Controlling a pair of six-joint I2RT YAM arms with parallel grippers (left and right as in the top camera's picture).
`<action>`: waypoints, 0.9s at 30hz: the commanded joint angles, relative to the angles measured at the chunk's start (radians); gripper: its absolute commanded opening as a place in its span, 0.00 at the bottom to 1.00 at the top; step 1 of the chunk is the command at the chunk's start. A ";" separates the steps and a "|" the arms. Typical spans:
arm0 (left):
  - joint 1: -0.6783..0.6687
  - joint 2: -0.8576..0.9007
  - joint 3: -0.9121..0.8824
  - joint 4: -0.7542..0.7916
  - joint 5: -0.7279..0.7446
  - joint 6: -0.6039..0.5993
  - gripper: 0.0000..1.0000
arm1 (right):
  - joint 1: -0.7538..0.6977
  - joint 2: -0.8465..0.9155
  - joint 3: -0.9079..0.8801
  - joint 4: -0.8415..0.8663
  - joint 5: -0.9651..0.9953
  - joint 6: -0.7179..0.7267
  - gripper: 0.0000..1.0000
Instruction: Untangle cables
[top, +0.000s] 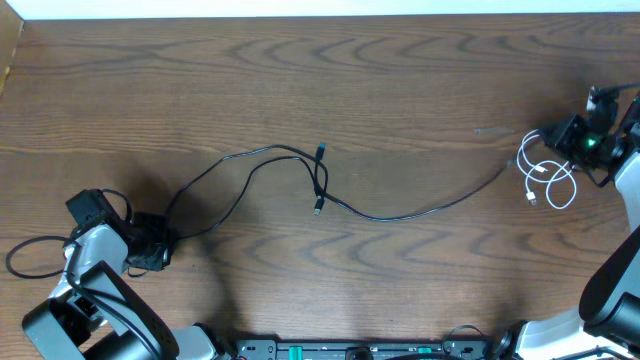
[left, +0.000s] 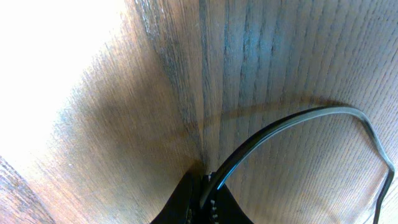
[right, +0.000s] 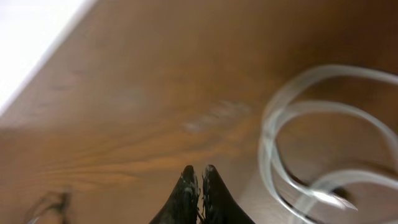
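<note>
Brown wood-grain tabletop (top: 400, 80) ran bare across about its far third, up to the far edge, where a white strip (top: 300, 8) bordered it, so the open room lay along that side. More bare wood separated the middle tangle from the right side.

Black cables (top: 370, 214) sprawled across the middle, well clear of every edge. I counted two, though the overhead view was too fine at their crossing near the centre to be sure. Two small plug ends (top: 320, 150) showed there, one above the other and close together. One long run curved from the centre toward the right and ended short of the white cable (top: 548, 185). That single white cable lay in loose loops near the right edge of the overhead view, with its plug (top: 532, 201) on the near side of the loops.

The left tool (left: 204, 186) was clenched on a black cable (left: 292, 118), which came out from between its tips and arced over the wood. The right tool (right: 199, 173) was clenched too, tips pressed together with nothing between them. Blurred white loops lay to its right, apart from it.
</note>
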 joint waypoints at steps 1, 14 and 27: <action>0.007 0.023 -0.018 -0.013 -0.074 -0.009 0.07 | 0.007 0.009 0.011 -0.057 0.230 -0.002 0.27; 0.007 0.023 -0.018 -0.013 -0.073 -0.009 0.07 | 0.054 0.009 0.011 -0.150 0.326 0.051 0.99; -0.009 0.023 -0.018 -0.009 -0.074 -0.009 0.07 | 0.298 0.009 0.118 -0.356 0.690 -0.019 0.99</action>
